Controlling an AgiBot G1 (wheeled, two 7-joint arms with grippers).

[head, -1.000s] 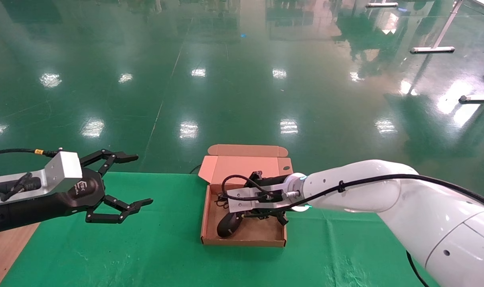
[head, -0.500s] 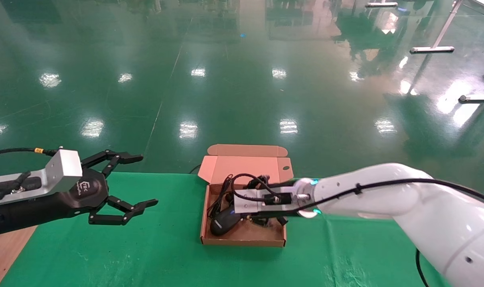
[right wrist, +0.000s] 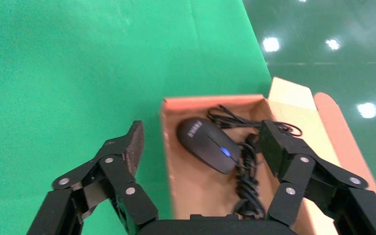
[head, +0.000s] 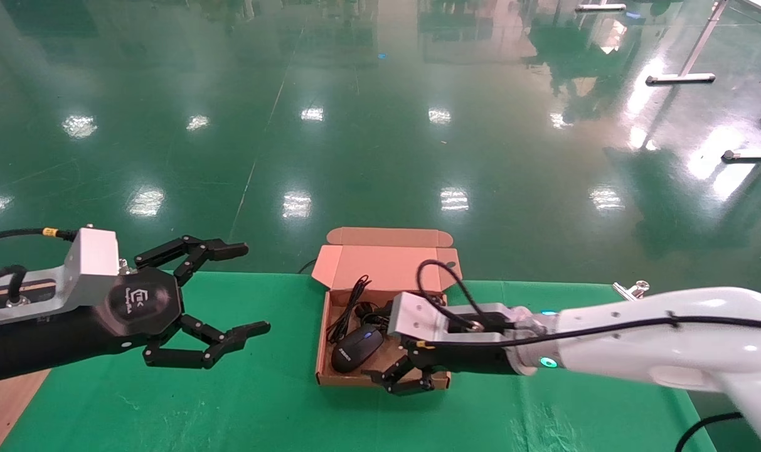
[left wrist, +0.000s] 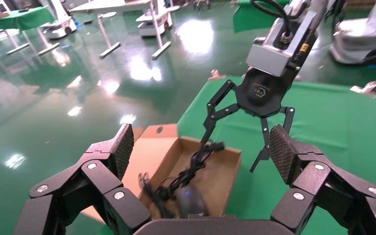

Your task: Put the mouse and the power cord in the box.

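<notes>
The brown cardboard box [head: 322, 351] stands open on the green cloth, its lid leaning back. Inside lie the black mouse [head: 356, 342], its wheel lit blue, and the bundled power cord [head: 352, 302] beside it. My right gripper [head: 405, 380] is open and holds nothing, hovering over the box's near right corner. In the right wrist view the mouse [right wrist: 208, 143] and the cord [right wrist: 247, 166] lie on the box floor [right wrist: 191, 188] between the fingers. My left gripper [head: 255, 289] hangs open left of the box. The left wrist view shows the box [left wrist: 223, 171], mouse [left wrist: 191, 201] and cord [left wrist: 192, 166].
The green cloth [head: 229, 402] covers the table, with bare wood [head: 4, 402] showing at the near left corner. A metal clip [head: 631, 290] sits at the table's far right edge. Beyond the table is glossy green floor.
My right gripper has pulled back out of the box toward its near right corner and opened; the cord now lies loose beside the mouse. The left gripper has drifted slightly right.
</notes>
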